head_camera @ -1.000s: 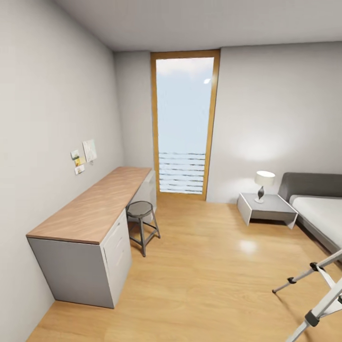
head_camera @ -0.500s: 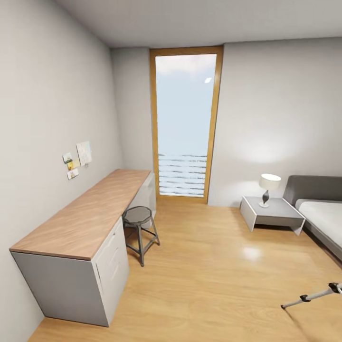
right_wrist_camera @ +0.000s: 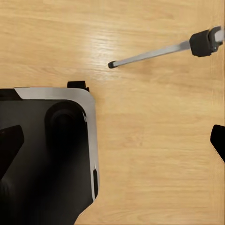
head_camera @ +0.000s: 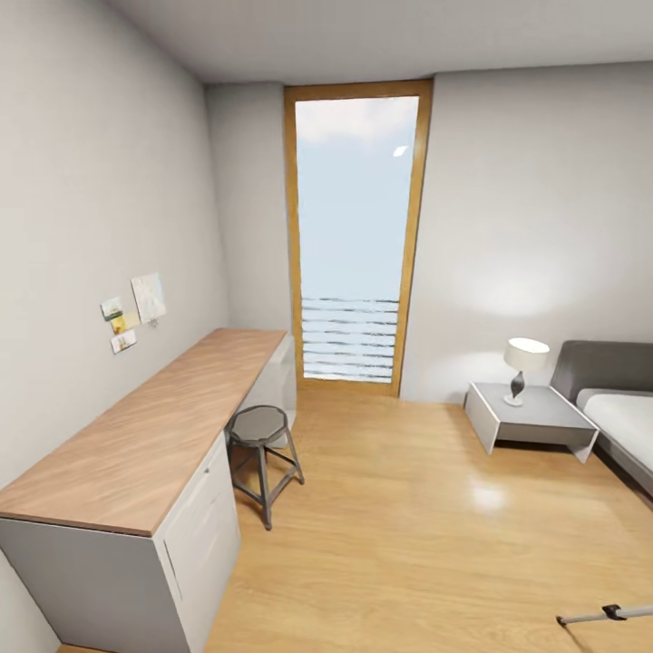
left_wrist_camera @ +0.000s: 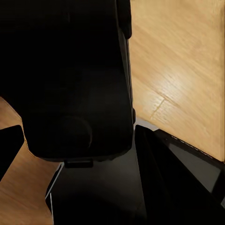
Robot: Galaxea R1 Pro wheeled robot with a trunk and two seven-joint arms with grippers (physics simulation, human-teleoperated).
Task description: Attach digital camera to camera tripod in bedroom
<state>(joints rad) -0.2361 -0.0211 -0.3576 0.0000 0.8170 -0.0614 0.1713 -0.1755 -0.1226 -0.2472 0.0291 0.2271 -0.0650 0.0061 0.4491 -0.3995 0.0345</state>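
The digital camera is in my left gripper. One silver leg of the camera tripod (head_camera: 603,614) with a black joint pokes in at the bottom right of the head view. In the right wrist view that tripod leg (right_wrist_camera: 154,52) lies across the wood floor, its black joint (right_wrist_camera: 204,42) at the picture's edge. My right gripper (right_wrist_camera: 112,145) is open, its dark fingertips (right_wrist_camera: 9,150) far apart over the floor and my own base, holding nothing. Both fingers (left_wrist_camera: 9,147) of my left gripper (left_wrist_camera: 112,150) show, one on each side of the digital camera; they are holding it.
A long wood-topped desk (head_camera: 154,426) with white drawers runs along the left wall, with a round grey stool (head_camera: 260,426) beside it. A tall wood-framed window (head_camera: 354,236) fills the far wall. A grey nightstand (head_camera: 531,417) with a lamp (head_camera: 524,358) and a bed (head_camera: 626,422) stand at the right.
The whole head view has shifted: the desk has come nearer and the tripod legs have slid out toward the bottom right corner. The camera moved, not the things.
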